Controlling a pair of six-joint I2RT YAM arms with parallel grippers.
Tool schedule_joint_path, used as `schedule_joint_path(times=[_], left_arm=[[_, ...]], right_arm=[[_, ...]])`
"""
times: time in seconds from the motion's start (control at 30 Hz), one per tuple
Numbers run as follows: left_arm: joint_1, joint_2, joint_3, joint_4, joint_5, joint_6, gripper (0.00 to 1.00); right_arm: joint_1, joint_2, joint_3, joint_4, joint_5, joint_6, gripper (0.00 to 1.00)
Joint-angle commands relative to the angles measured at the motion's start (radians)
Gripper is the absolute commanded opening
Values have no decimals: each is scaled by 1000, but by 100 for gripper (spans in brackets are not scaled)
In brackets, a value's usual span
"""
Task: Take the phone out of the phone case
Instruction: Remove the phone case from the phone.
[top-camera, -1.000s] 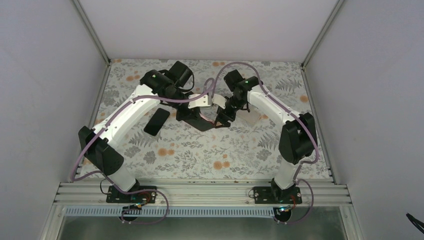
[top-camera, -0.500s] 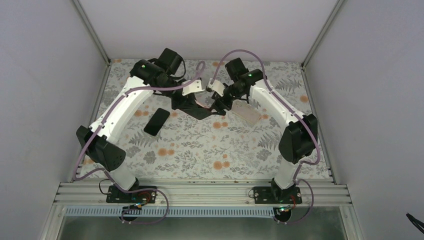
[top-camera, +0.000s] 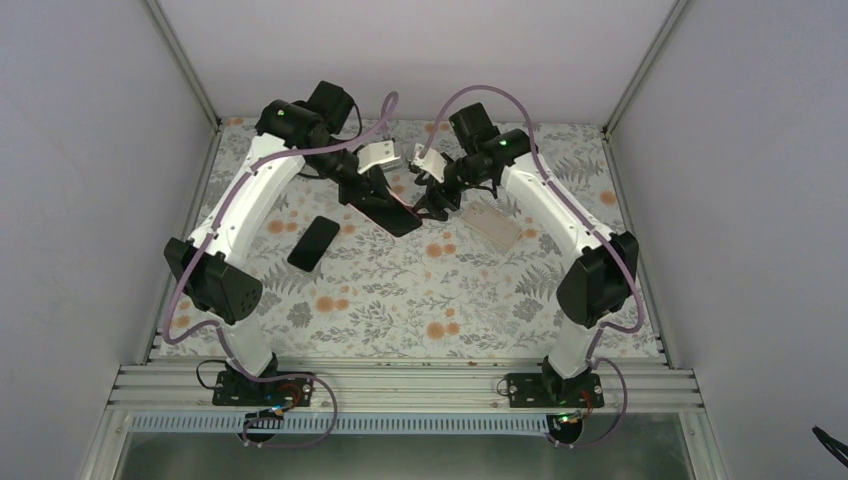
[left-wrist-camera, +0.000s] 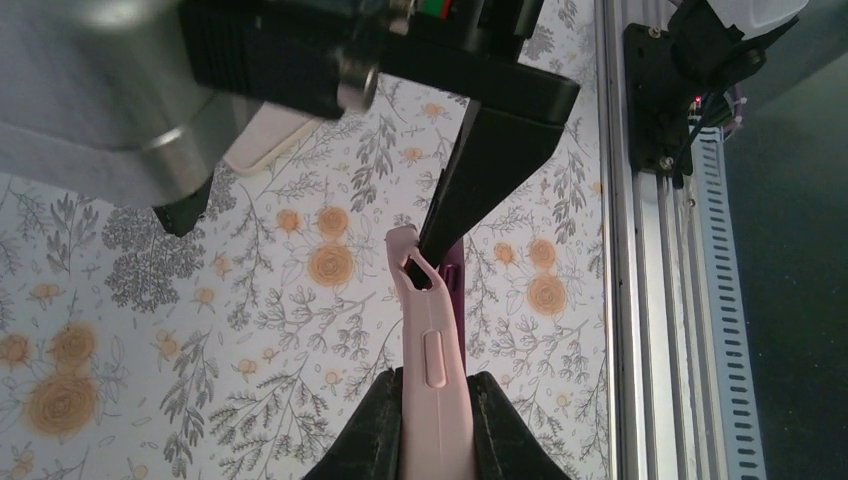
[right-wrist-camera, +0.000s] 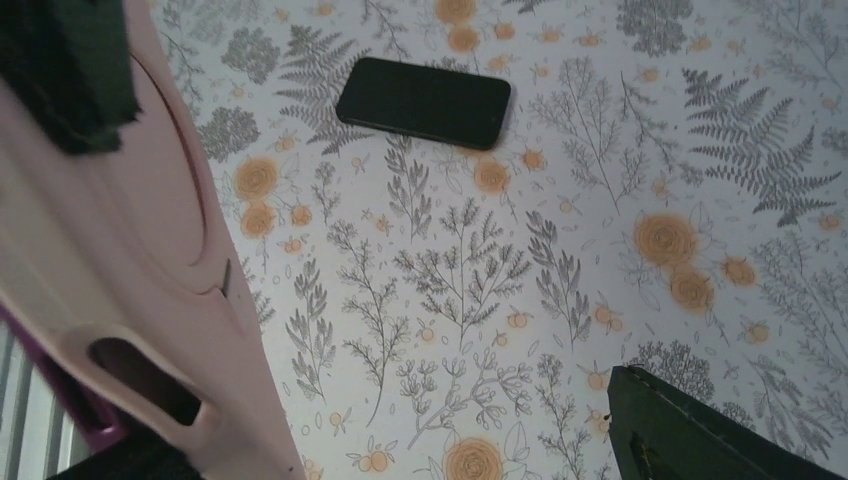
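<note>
From the top camera we see the left tool (top-camera: 365, 190) raised over the far half of the flowered desk (top-camera: 420, 300), clamped on one end of the phone case (top-camera: 392, 214), which slopes towards the middle with a dark face upward. The right tool (top-camera: 432, 200) meets the case's other end from the opposite side. A dark phone (top-camera: 314, 243) lies flat on the desk, left of the case and apart from it. A pale translucent piece (top-camera: 492, 228) lies flat to the right.

In the left wrist view, that tool's fingers (left-wrist-camera: 375, 430) press on both faces of the pink case, its side button towards us. A purple edge (left-wrist-camera: 452, 290) runs along the shell. We cannot tell whether that is the handset itself or a lining. One black finger of the right tool (left-wrist-camera: 490, 170) touches the case's far end at the cutout.

In the right wrist view, the case fills the left side, close to the lens. This tool's fingers stand wide apart, one of them (right-wrist-camera: 700, 435) low on the right, well clear of the case. The dark phone rests on the desk beyond.
</note>
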Motion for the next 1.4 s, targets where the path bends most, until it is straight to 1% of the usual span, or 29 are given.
schedule_joint_path(times=[0.0,0.1,0.27,0.4,0.53,0.6,0.73,0.8,0.93,0.97,1.0,1.07,1.1,1.23,1.3,1.37], left_arm=[[-18,34,44,276,155,-20,2],[-17,39,48,287,163,-27,2],[2,72,115,295,163,-44,2],[7,120,235,258,179,-48,2],[11,151,366,232,179,-62,2],[13,151,415,218,181,-64,2],[16,117,408,238,173,-61,2],[17,111,402,235,170,-55,2],[21,109,401,229,162,-53,2],[22,108,406,229,158,-53,2],[23,107,411,228,152,-55,2],[26,107,423,217,143,-53,2],[28,106,425,209,143,-46,2],[30,91,407,168,138,-13,3],[30,70,385,152,115,2,14],[31,41,365,133,85,19,31]], right_arm=[[119,-35,86,28,-369,30,87],[126,-33,90,-4,-408,4,88],[195,32,162,-200,-449,-128,88],[244,34,157,-224,-449,-151,87],[258,58,175,-281,-510,-182,87],[261,64,163,-281,-553,-182,85],[263,64,149,-281,-643,-182,74],[263,70,158,-281,-672,-172,64],[262,90,178,-281,-665,-144,44],[261,92,177,-280,-658,-143,38],[261,95,177,-279,-652,-140,29],[258,104,181,-280,-635,-129,7],[255,107,183,-275,-625,-118,3],[206,106,168,-193,-604,-23,3],[163,95,144,-139,-603,32,3],[105,82,121,-84,-607,76,3]])
